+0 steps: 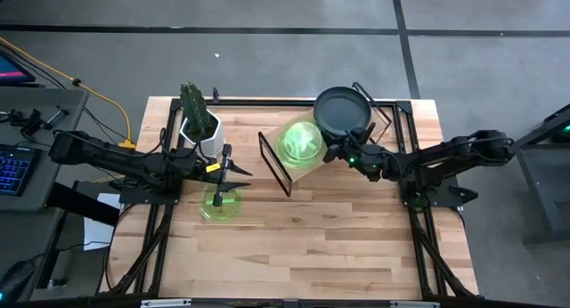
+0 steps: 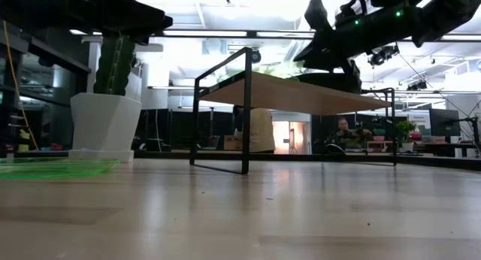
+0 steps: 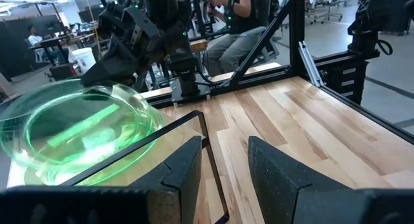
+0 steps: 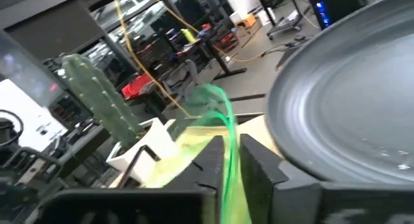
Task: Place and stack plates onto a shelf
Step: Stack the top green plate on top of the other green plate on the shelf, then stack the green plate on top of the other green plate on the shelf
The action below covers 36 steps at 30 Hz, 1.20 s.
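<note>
Table (image 1: 312, 246): wide butcher-block top under both our arms, mostly bare on the near side.
Shelf (image 1: 356, 161): right under our right gripper, wooden board on black wire legs.
Dark plate (image 1: 343, 112): already on the shelf, just beyond the right gripper.
Green plate on shelf (image 1: 299, 144): our right gripper (image 4: 231, 160) has its fingers pinched on the rim and the plate reaches out ahead of them, beside the dark plate.
Second green plate (image 1: 220, 204): flat on the table directly beneath our left gripper (image 1: 224, 172).
Left gripper state: fingers apart, nothing between them, as the left wrist view shows.
Cactus pot (image 1: 201, 130): just behind the left gripper.
Step in hand: we judge we're settling the green plate on the shelf.
Next move: probably let go cleanly, then left drops for the table plate.
</note>
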Available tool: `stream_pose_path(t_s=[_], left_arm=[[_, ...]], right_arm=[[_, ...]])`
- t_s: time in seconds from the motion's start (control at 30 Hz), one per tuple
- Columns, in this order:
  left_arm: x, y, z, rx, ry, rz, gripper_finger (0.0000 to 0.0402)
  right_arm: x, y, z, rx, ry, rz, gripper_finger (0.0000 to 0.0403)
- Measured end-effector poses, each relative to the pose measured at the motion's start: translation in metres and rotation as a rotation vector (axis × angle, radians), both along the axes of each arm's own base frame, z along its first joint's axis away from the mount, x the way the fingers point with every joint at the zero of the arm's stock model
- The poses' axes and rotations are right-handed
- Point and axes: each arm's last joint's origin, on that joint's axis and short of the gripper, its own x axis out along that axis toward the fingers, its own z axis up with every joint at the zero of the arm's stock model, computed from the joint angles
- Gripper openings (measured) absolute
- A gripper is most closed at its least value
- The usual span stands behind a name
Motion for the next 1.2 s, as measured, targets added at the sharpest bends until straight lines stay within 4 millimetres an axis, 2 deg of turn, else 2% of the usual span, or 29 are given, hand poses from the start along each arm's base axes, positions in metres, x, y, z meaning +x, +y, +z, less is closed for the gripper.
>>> stream_pose_path(t_s=[0.27, 0.4, 0.53, 0.8, 0.97, 1.2], left_arm=[[0.0, 0.0, 0.0, 0.0, 0.0, 0.0, 0.0115], [0.0, 0.0, 0.0, 0.0, 0.0, 0.0, 0.0115], [0.0, 0.0, 0.0, 0.0, 0.001, 0.0, 0.0115], [-0.001, 0.0, -0.005, 0.004, 0.048, 0.0, 0.0115], [-0.001, 0.0, -0.005, -0.012, 0.054, 0.002, 0.0115], [0.0, 0.0, -0.003, 0.002, 0.03, 0.001, 0.0115]], right_arm=[[0.003, 0.002, 0.001, -0.018, -0.003, 0.081, 0.0129], [0.003, 0.003, 0.001, -0.044, 0.021, 0.12, 0.0157], [0.001, 0.004, 0.007, -0.109, 0.048, 0.157, 0.0162], [-0.023, 0.021, 0.042, -0.319, 0.056, 0.254, 0.0163], [-0.029, 0.04, 0.039, -0.373, 0.154, 0.353, 0.0163], [-0.026, 0.059, 0.04, -0.483, 0.15, 0.416, 0.0163]])
